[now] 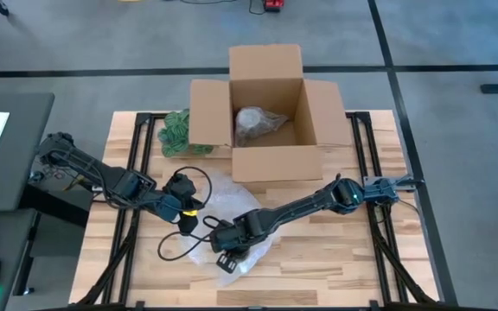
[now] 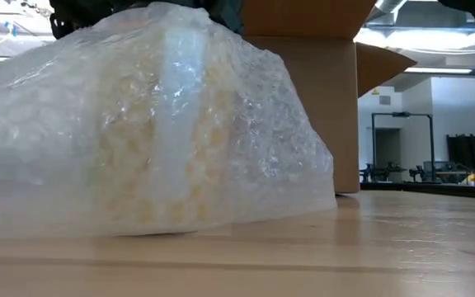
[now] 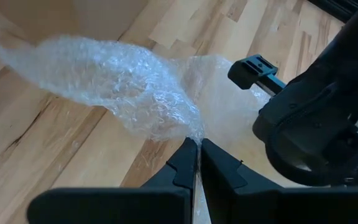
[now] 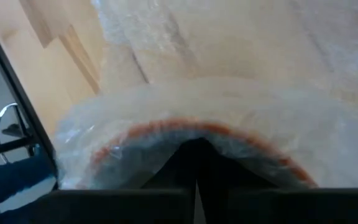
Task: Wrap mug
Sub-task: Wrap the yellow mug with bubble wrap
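A: On the table's near half, seen from above, a sheet of bubble wrap (image 1: 232, 220) lies crumpled in front of the cardboard box (image 1: 266, 108). The right gripper (image 1: 228, 250) sits at about seven o'clock from the box, down on the wrap. The left gripper (image 1: 190, 216) is at the sheet's nine o'clock edge.

B: And the mug?

A: Not plain from above; it's under the plastic. Inside the box there's already a wrapped bundle (image 1: 258, 123), and a green bundle (image 1: 175, 131) lies at the box's nine o'clock.

B: From table height?

A: Mostly a big mound of wrap (image 2: 138, 124) with something pale yellow inside (likely the mug, though I can't make out its shape), and the box (image 2: 320, 91) behind.

B: Left wrist?

A: The fingers (image 3: 182, 165) are pressed together on a pinch of wrap (image 3: 123, 87), pulled up off the wood. The right arm's bulk fills the three o'clock side.

B: Right wrist?

A: A round orange-red rim (image 4: 191, 134) shows through the plastic, which I take for the mug's (image 4: 185, 152) mouth. The fingers seem closed over it, through the wrap.

B: So which step?

A: I'd judge mid-wrap: one arm steadies the mug, the other holds a flap. Next, the flap wants drawing over the mug without tugging it loose.
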`<state>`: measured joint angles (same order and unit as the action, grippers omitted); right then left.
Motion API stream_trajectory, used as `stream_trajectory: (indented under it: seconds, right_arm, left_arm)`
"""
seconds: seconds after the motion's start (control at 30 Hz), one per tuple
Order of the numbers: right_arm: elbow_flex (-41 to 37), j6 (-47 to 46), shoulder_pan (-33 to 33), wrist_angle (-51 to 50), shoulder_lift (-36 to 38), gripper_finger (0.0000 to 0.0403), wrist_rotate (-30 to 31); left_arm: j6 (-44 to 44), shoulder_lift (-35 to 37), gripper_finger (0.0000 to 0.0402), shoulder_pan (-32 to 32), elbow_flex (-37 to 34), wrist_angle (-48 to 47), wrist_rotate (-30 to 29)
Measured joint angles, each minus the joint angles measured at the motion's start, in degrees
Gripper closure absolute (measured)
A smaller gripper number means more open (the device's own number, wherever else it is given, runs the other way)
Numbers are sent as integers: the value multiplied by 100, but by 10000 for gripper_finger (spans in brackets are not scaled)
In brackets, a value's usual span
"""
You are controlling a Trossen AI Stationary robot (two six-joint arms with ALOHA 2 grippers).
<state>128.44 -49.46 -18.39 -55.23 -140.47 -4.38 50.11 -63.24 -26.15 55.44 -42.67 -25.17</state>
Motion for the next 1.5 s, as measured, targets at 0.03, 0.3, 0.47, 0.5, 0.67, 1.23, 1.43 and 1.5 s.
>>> stream_trajectory:
  seconds: [0.03,0.3,0.47,0.5,0.67,1.23,1.43,1.5]
  right_arm:
    - [0,0,1,-34,-1,403,-2]
    - [398,-21,23,-489,160,403,-34]
    - [549,-46,30,-561,442,403,-101]
    - [544,-92,16,-600,494,403,-120]
    - [542,-179,-209,-1190,1109,403,184]
    - [542,-596,-943,-1619,1551,403,2156]
    - [543,-144,-804,-1499,1112,403,1695]
    - [542,-155,-812,-1572,1063,403,1631]
  left_arm:
    - [0,0,402,0,0,-1,0]
    - [-5,2,402,0,0,28,-53]
    - [-34,4,402,0,0,108,-70]
    - [-43,4,402,0,0,186,-71]
    - [-501,4,402,-122,2,1112,-60]
    - [-919,-869,402,-533,-11,3089,349]
    - [-607,-1297,402,-522,-11,3227,354]
    - [-585,-1383,402,-539,-11,3471,383]
